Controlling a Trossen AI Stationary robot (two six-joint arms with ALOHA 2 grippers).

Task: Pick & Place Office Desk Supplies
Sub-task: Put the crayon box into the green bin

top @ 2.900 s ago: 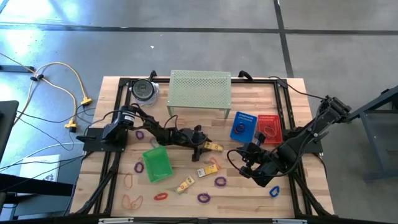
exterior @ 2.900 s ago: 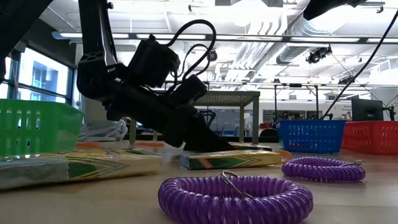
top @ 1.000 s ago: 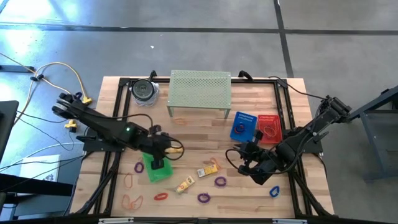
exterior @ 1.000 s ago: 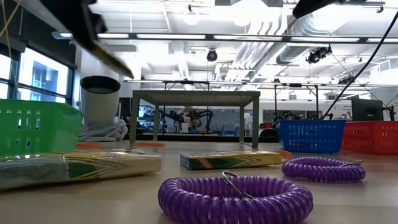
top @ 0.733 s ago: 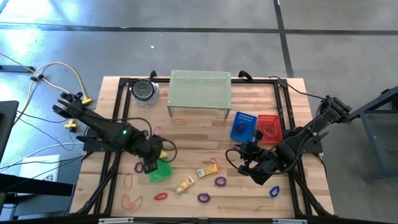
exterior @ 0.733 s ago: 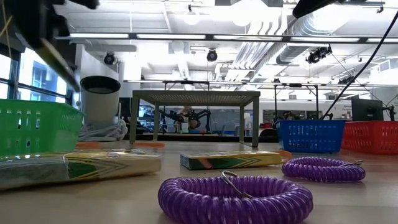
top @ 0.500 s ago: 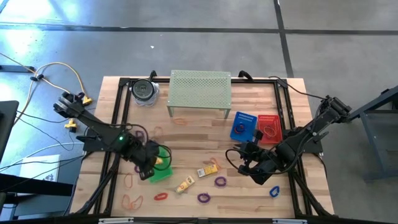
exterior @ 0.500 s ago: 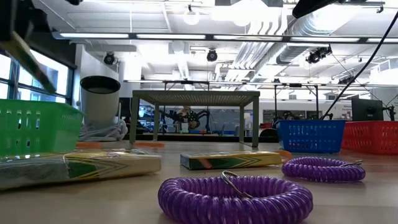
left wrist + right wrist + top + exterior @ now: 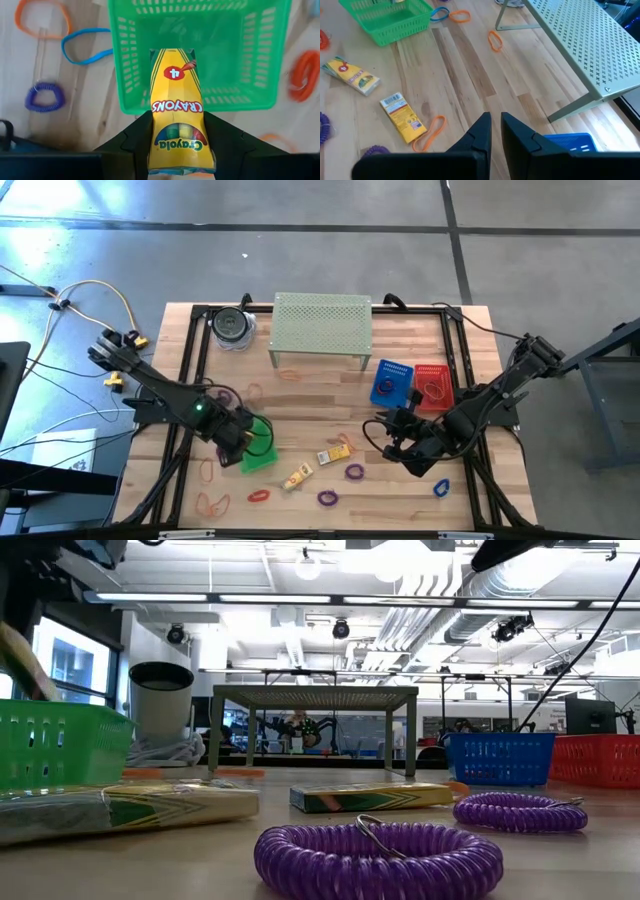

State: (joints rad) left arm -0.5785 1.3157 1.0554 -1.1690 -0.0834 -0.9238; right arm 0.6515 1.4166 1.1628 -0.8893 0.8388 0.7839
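A yellow Crayola crayon packet (image 9: 177, 100) is lifted over the green basket (image 9: 200, 45), with my left gripper (image 9: 177, 132) shut on it. From above, this gripper (image 9: 238, 438) stands at the basket's left side (image 9: 262, 452). The low view shows the packet (image 9: 25, 660) slanting above the basket's rim (image 9: 60, 740). My right gripper (image 9: 386, 430) hovers shut and empty right of the table's middle. Two more yellow packets (image 9: 335, 452) (image 9: 297, 476) and purple loops (image 9: 354, 472) (image 9: 327, 498) lie flat on the table. My left gripper pinches the crayon packet between its two fingers, on the two long side edges (image 9: 152, 142) near the end with the Crayola name. The fingers (image 9: 135, 142) point down and lie along the packet. It hangs below them, its free end (image 9: 172, 55) over the basket's opening, clear of the table.
A pale-green perforated shelf (image 9: 321, 325) stands at the far middle, with a round container (image 9: 232, 325) to its left. Blue (image 9: 392, 383) and red (image 9: 434, 386) baskets stand at the right. Orange (image 9: 211, 503), red (image 9: 258, 495) and blue (image 9: 441, 488) loops lie near the front edge.
My left gripper has carried the crayon packet toward the table's left and near edges and up, from beyond the green basket to over it. It has tipped to point straight down and stays shut on the packet.
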